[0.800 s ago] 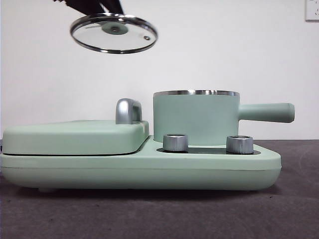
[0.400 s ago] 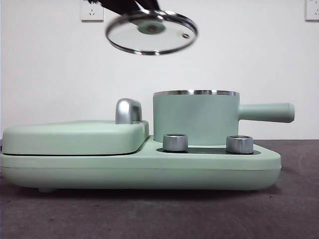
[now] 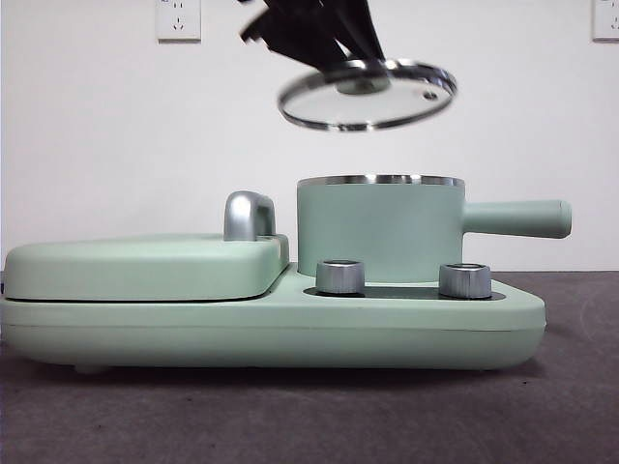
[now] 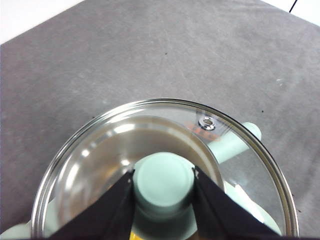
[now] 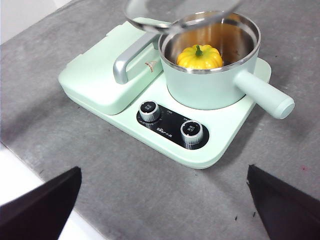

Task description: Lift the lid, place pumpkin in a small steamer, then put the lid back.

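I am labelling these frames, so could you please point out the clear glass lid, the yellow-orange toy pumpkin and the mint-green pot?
Clear glass lid with steel rim (image 3: 372, 101): front view, on the glass.
Yellow-orange ribbed toy pumpkin (image 5: 200, 58): right wrist view, on its body.
Mint-green cylindrical pot (image 3: 379, 232): front view, on its wall.

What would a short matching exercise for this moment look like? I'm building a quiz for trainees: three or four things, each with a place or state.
Things:
1. lid
2. pumpkin
3. small steamer
4. right claw

Places or states:
A. sits inside the pot
B. held in the air by the left claw
C. open and holding nothing
D. stands uncovered on the base

Pairs: 1-B, 2-A, 3-D, 4-C
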Robot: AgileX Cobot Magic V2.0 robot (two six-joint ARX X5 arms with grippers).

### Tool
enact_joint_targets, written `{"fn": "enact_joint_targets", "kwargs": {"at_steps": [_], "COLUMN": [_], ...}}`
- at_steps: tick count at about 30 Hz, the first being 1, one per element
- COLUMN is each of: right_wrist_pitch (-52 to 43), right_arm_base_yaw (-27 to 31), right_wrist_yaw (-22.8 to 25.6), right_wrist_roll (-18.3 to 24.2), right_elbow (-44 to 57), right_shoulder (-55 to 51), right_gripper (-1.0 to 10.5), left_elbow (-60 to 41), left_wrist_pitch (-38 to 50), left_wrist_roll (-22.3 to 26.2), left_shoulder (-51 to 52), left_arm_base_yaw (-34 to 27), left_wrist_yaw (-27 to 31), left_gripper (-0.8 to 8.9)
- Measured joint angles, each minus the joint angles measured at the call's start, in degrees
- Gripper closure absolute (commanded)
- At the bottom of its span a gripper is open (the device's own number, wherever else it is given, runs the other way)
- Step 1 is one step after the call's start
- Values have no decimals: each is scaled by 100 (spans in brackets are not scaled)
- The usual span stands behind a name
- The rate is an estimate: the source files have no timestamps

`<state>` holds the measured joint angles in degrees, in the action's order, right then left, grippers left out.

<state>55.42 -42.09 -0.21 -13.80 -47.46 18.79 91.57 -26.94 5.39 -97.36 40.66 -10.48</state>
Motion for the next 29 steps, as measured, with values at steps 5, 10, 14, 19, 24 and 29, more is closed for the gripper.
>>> {"fn": "enact_joint_targets", "kwargs": {"at_steps": [5,10,14,19,24,29], "right_wrist_pitch": [-2,0,-2,0,-2,0], "right_arm_base_yaw": [0,0,0,0,0,0], "right_wrist_yaw": [2,0,0,0,0,0], "right_wrist_roll": [-111,-168,-177,-278,-302,-302], "right_elbow": [0,0,0,0,0,0], "right_shoulder": [0,0,0,0,0,0], "right_gripper": [401,401,401,401,401,401], "left_elbow": [0,0,2,2,2,2], "left_wrist_pitch": [195,369,450,444,455,492], "left_wrist_roll": [245,350,402,426,466,520], "left_shoulder": [-391,-503,-529,-785,-826,-857], "left_arm_base_yaw": [13,7,-2,-4,-31,-35], "left_wrist_yaw": [13,24,24,24,24,68], "left_gripper": [732,732,732,732,733,733]}}
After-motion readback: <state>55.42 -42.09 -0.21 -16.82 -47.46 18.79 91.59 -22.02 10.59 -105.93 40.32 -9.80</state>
